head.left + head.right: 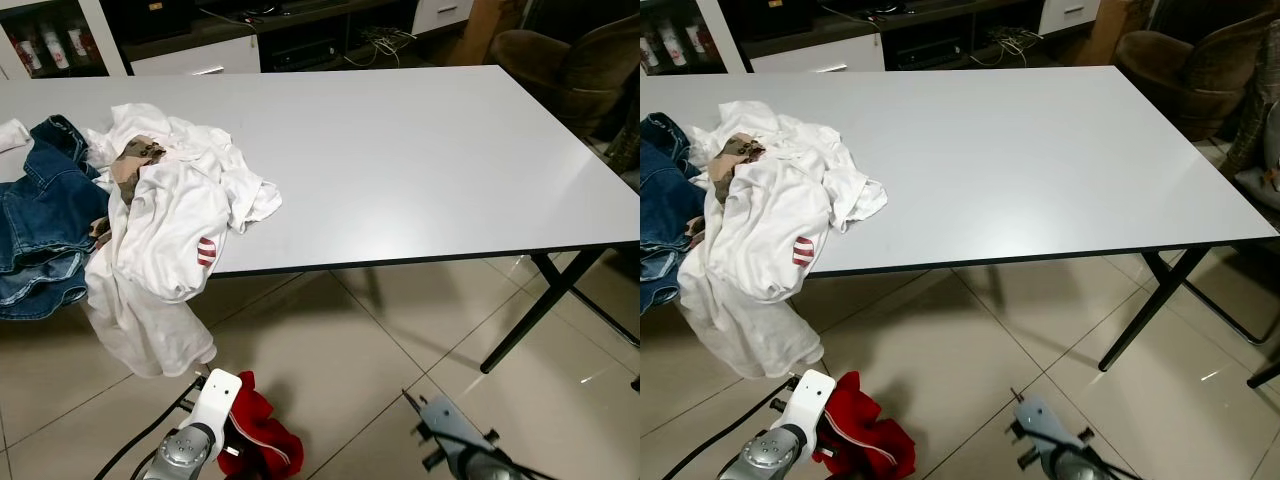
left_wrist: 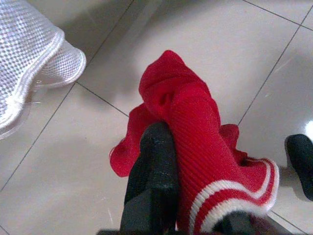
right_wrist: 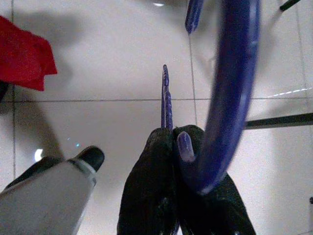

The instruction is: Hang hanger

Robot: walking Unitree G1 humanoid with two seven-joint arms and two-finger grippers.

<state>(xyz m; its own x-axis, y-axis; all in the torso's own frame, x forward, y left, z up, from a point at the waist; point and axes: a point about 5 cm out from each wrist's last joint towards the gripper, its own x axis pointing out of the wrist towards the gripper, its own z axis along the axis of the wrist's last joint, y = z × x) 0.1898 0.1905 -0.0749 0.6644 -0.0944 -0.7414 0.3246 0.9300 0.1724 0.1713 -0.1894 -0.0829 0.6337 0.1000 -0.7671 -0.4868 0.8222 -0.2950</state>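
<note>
A big white table point(image 1: 420, 160) stands on pale floor tiles point(image 1: 330, 350), and everything else sits in relation to it. At the table's left end lies a heap of laundry: a white shirt point(image 1: 165, 215) with a small red-striped patch spills over the near edge and hangs toward the floor, and blue jeans point(image 1: 40, 230) are bunched against it at the far left. Below the near edge of the table, under the dangling shirt, the left gripper point(image 2: 195, 196) is down low with a red knitted garment point(image 2: 195, 132) caught in it; one black finger presses against the cloth, whose white-striped cuff sits close to the wrist. Further along the near side of the table, toward its black legs point(image 1: 530, 315), the right gripper point(image 3: 178, 147) has its two black fingers pinched tight together on a blue plastic hanger point(image 3: 227, 88), whose curved hook arches up beside them while a thin blue part sticks out straight from between the tips. A brown armchair point(image 1: 570, 70) sits beyond the table's far right corner.
</note>
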